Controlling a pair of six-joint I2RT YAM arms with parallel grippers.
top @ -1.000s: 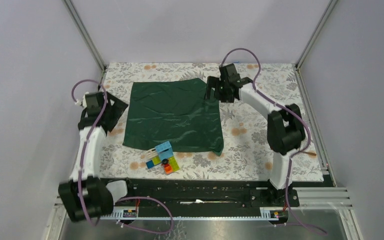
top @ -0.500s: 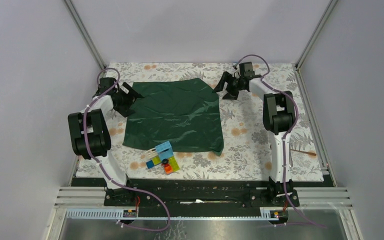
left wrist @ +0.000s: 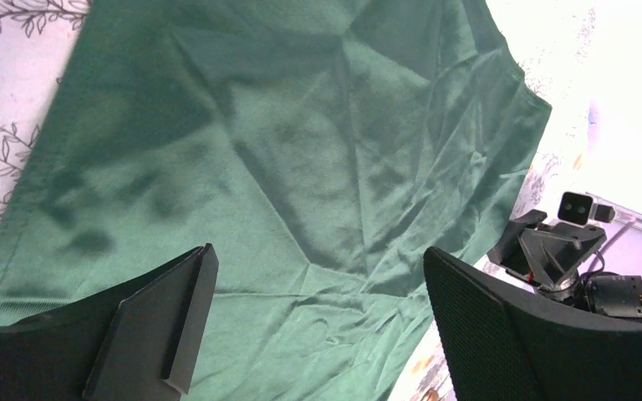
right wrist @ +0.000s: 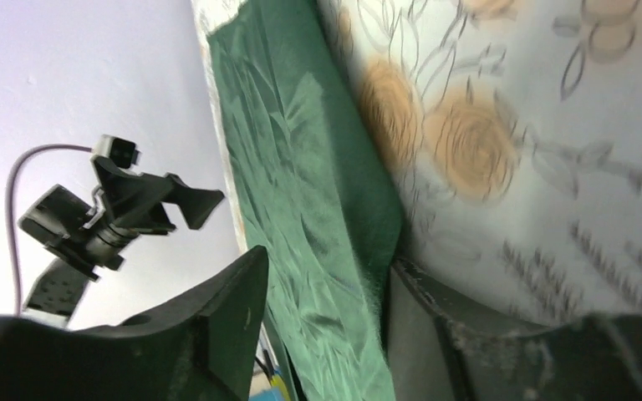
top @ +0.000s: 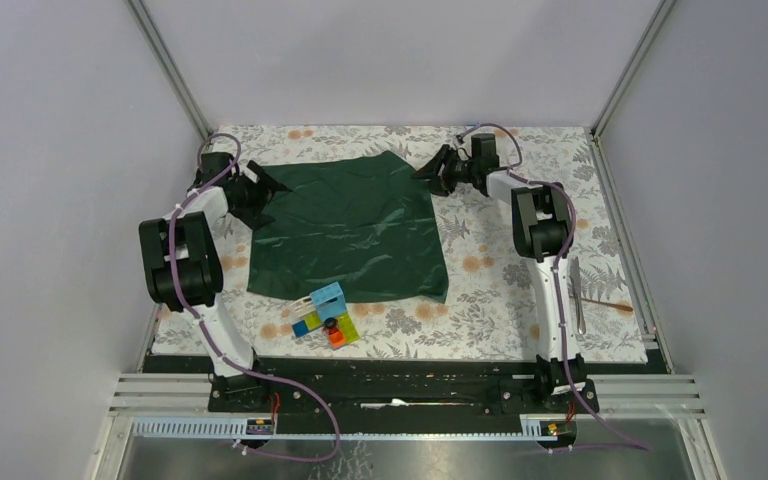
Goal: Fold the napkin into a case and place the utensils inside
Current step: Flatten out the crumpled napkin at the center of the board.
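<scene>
Napkin [top: 345,235] lies flat, unfolded. We log both arms newly swung in to its far corners; left gripper [top: 265,190] gapes wide, right gripper [top: 432,170] is half open and closing, nothing pinched. First fold looks imminent.

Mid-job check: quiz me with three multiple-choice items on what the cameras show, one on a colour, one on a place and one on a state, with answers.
1. The napkin is: A red; B dark green; C white.
2. The utensils lie: A on the napkin; B on the floral cover, right of the right arm; C at the far left edge.
3. The napkin is: A spread flat, unfolded; B folded into a pocket; C heaped up.

Answers: 1 B, the cloth is dark green in all three views. 2 B, both slim pieces rest on the cover beyond that arm. 3 A, the top view shows one open square with no fold.
</scene>
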